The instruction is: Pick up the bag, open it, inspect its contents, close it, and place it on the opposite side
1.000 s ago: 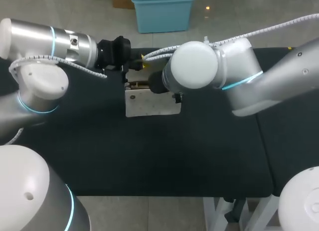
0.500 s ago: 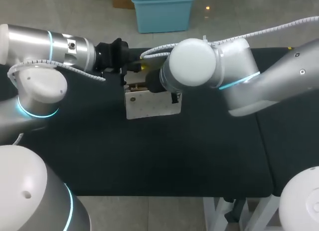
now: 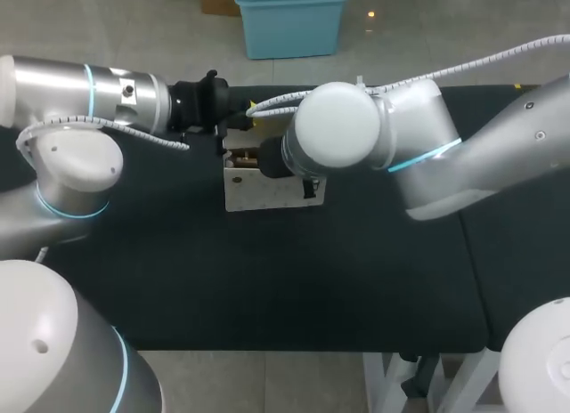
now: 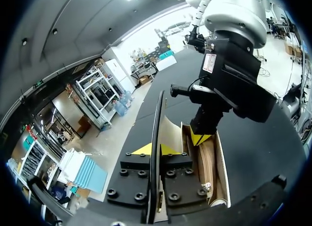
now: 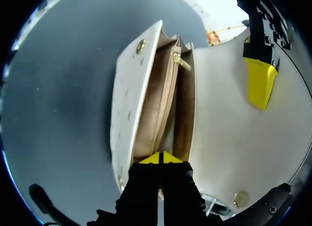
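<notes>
Right wrist view: bag (image 5: 126, 104) interior; left end effector (image 4: 152, 149) pinching flap (image 5: 229, 138), right one (image 5: 160, 158) clenched.

Cream bag (image 5: 124, 104), tan inside, on black table (image 3: 267, 279).

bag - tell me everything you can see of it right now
The bag is small, cream-white and leather-like with gold studs, resting on the dark table. Its flap is lifted open, pinched by the left gripper. Inside are tan compartments and a gold zipper pull. The right gripper, tips together, sits at the open mouth.
</notes>
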Tool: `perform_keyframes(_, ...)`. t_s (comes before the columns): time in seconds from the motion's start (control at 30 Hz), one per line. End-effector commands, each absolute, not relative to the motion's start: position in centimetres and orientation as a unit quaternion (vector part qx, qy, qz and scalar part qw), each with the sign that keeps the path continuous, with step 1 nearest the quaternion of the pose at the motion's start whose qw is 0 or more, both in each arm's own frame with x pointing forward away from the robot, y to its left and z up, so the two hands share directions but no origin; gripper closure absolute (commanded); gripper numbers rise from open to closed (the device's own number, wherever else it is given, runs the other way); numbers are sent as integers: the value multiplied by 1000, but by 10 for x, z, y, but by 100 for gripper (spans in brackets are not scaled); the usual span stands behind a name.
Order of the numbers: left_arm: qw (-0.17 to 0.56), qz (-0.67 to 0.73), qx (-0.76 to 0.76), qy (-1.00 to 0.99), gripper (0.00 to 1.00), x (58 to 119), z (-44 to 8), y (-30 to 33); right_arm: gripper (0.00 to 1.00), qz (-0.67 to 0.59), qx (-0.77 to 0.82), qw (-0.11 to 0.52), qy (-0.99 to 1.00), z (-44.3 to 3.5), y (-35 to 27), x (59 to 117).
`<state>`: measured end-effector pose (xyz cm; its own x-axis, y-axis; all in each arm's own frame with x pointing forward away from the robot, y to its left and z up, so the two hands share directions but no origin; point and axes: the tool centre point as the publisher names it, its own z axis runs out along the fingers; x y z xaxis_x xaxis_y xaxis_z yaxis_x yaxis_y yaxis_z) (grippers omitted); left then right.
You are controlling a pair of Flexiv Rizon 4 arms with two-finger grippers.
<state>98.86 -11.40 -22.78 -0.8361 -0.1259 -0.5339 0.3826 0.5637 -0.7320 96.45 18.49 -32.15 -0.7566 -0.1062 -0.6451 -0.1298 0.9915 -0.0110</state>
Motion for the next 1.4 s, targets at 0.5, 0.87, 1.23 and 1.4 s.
perform_keyframes(0.5, 288, -466, 87, 832, 100, 987, -232, -108, 100, 11, -61, 310, 949, -341, 190, 986)
perform_keyframes(0.87, 281, -473, 90, 830, 100, 990, -234, -107, 0, 6, -57, 298, 953, -348, 184, 983)
perform_keyframes(1.23, 279, -475, 96, 829, 100, 990, -234, -107, 0, 4, -56, 299, 953, -349, 183, 983)
perform_keyframes(1.4, 279, -476, 97, 829, 100, 990, -234, -107, 0, 4, -55, 299, 953, -349, 183, 982)
